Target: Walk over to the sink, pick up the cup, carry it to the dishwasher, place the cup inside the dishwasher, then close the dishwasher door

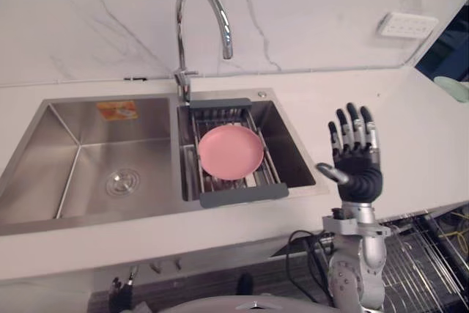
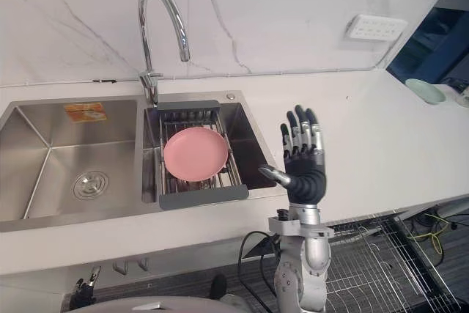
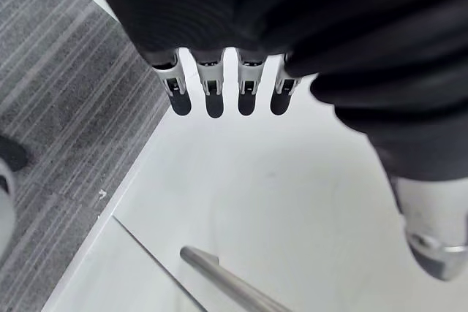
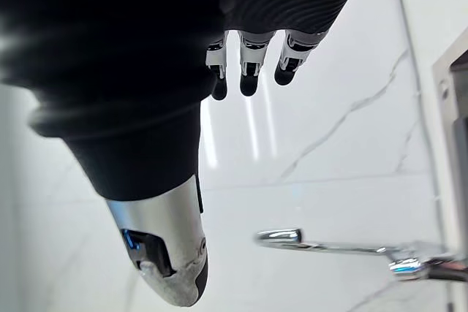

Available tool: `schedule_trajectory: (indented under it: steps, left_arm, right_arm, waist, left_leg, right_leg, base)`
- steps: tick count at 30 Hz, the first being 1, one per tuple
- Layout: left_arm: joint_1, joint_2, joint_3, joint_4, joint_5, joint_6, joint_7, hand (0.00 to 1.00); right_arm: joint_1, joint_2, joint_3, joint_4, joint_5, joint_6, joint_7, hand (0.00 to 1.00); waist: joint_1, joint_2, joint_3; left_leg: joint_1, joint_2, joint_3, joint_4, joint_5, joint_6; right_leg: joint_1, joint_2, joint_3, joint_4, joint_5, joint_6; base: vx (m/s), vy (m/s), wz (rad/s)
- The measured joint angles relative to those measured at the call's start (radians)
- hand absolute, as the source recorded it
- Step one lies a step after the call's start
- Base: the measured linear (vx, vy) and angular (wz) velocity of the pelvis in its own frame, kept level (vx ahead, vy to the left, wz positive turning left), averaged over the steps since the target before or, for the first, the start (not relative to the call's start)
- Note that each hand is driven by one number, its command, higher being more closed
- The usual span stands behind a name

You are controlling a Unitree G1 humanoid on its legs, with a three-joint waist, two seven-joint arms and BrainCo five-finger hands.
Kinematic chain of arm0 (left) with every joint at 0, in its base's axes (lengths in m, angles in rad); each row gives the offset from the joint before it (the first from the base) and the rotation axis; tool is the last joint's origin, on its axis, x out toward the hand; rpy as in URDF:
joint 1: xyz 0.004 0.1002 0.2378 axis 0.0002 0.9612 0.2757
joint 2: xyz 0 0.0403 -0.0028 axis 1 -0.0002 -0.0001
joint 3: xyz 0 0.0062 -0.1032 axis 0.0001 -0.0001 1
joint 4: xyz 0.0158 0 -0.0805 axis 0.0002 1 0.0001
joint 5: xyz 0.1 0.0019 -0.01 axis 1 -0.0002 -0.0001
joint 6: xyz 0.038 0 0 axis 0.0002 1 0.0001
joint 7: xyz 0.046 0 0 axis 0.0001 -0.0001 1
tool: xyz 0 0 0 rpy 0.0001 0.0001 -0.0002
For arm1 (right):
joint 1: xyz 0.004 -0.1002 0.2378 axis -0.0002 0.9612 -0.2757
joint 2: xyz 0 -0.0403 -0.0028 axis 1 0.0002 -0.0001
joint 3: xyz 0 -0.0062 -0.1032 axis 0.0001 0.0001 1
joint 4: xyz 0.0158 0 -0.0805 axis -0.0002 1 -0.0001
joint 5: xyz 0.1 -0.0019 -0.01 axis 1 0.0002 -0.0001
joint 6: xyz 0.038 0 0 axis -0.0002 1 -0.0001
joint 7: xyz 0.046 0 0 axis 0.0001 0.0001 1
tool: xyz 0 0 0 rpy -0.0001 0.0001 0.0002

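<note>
Right hand (image 2: 303,166): raised upright just right of the sink (image 1: 73,159), over the counter (image 2: 381,144), fingers straight and spread, holding nothing. Left hand (image 3: 213,96): fingers straight, empty, in front of a white cabinet door with a metal handle (image 3: 227,286). Sink: two basins; pink plate (image 1: 230,152) on a rack (image 1: 242,192) in the right basin, faucet (image 1: 198,12) behind. Bowl (image 2: 425,91): pale green, on the counter far right of the sink, well apart from the right hand.

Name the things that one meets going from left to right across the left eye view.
sink drain → pink plate lying on the rack → right hand, fingers straight → pale green bowl
</note>
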Motion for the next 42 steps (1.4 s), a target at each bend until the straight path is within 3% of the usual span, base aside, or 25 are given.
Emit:
schedule_trajectory:
  steps: [1, 3, 6, 11, 15, 18, 19, 28, 35, 42]
  left_arm:
    - [-0.001, 0.001, 0.000, 0.000, 0.018, 0.000, 0.005, 0.00]
    - [-0.002, 0.004, -0.003, 0.004, 0.041, 0.001, 0.023, 0.00]
    - [-0.015, 0.024, -0.055, 0.046, 0.050, 0.005, 0.034, 0.00]
    - [-0.021, 0.095, -0.108, 0.108, 0.078, 0.023, 0.037, 0.00]
    - [-0.019, 0.129, -0.122, 0.128, 0.091, 0.040, 0.036, 0.00]
    - [-0.007, 0.154, -0.125, 0.130, 0.098, 0.040, 0.036, 0.00]
    - [-0.009, 0.194, -0.156, 0.126, 0.118, 0.047, 0.034, 0.00]
    - [-0.010, 0.194, -0.160, 0.125, 0.118, 0.048, 0.033, 0.00]
    - [-0.011, 0.200, -0.168, 0.101, 0.147, 0.050, 0.019, 0.00]
    - [-0.010, 0.200, -0.170, 0.096, 0.158, 0.052, 0.019, 0.00]
  right_arm:
    - [-0.004, -0.029, 0.026, -0.005, -0.145, 0.014, -0.048, 0.00]
    - [-0.026, -0.091, 0.067, -0.010, -0.331, 0.037, -0.079, 0.00]
    - [-0.082, -0.161, 0.077, -0.011, -0.519, 0.066, -0.080, 0.00]
    - [-0.152, -0.247, 0.072, -0.011, -0.702, 0.085, -0.033, 0.00]
    - [-0.179, -0.311, 0.051, -0.002, -0.821, 0.105, 0.036, 0.00]
    - [-0.189, -0.333, 0.051, 0.025, -0.854, 0.108, 0.058, 0.00]
    - [-0.259, -0.419, 0.046, 0.153, -0.858, 0.129, 0.097, 0.00]
    - [-0.260, -0.419, 0.045, 0.155, -0.855, 0.122, 0.094, 0.00]
    - [-0.260, -0.419, 0.035, 0.183, -0.855, 0.077, 0.095, 0.00]
    - [-0.263, -0.419, 0.041, 0.192, -1.000, 0.039, 0.054, 0.00]
  waist:
    - [0.000, 0.008, -0.004]
    - [0.000, 0.021, -0.010]
    - [-0.003, 0.015, -0.014]
    - [-0.021, -0.021, -0.031]
    - [-0.024, -0.031, -0.025]
    - [-0.024, -0.037, -0.021]
    - [-0.050, -0.017, 0.010]
    - [-0.059, -0.016, 0.022]
    - [-0.056, -0.020, 0.038]
    - [-0.047, -0.015, 0.046]
  left_leg:
    - [0.000, 0.001, 0.000, -0.004, 0.002, -0.003]
    - [0.000, 0.002, 0.001, -0.015, 0.004, -0.006]
    - [0.001, 0.000, -0.007, -0.029, 0.006, -0.009]
    - [-0.023, -0.016, -0.030, -0.032, 0.026, -0.004]
    - [-0.037, -0.033, -0.052, -0.033, 0.032, 0.003]
    - [-0.037, -0.033, -0.055, -0.038, 0.029, 0.001]
    - [-0.037, -0.030, -0.057, -0.030, 0.021, -0.003]
    - [-0.027, -0.030, -0.067, -0.030, 0.021, -0.003]
    - [-0.026, -0.028, -0.093, -0.029, 0.020, -0.003]
    - [-0.036, -0.021, -0.107, -0.031, 0.020, -0.004]
  right_leg:
    - [-0.003, 0.003, 0.000, -0.004, 0.000, -0.002]
    - [-0.008, 0.006, 0.001, -0.006, 0.000, -0.002]
    - [-0.010, 0.006, 0.005, -0.006, 0.004, -0.002]
    - [-0.029, -0.009, 0.002, -0.007, 0.014, -0.002]
    - [-0.035, -0.027, 0.006, -0.007, 0.021, 0.003]
    - [-0.035, -0.028, 0.006, -0.007, 0.021, 0.003]
    - [-0.036, -0.024, 0.011, -0.007, 0.016, 0.009]
    - [-0.020, -0.026, 0.005, -0.007, 0.016, 0.009]
    - [-0.007, -0.029, -0.014, -0.007, 0.015, 0.008]
    - [-0.008, -0.027, -0.031, -0.006, 0.009, 0.008]
  base:
    - [0.03, 0.036, 0.00]
    - [0.03, 0.047, -0.01]
    - [0.01, 0.068, 0.01]
    - [-0.01, 0.074, 0.09]
    - [-0.04, 0.086, 0.13]
    - [-0.05, 0.040, 0.02]
    - [0.00, 0.000, 0.00]
    - [0.00, 0.003, 0.03]
    - [-0.02, 0.032, 0.10]
    - [0.01, 0.030, 0.06]
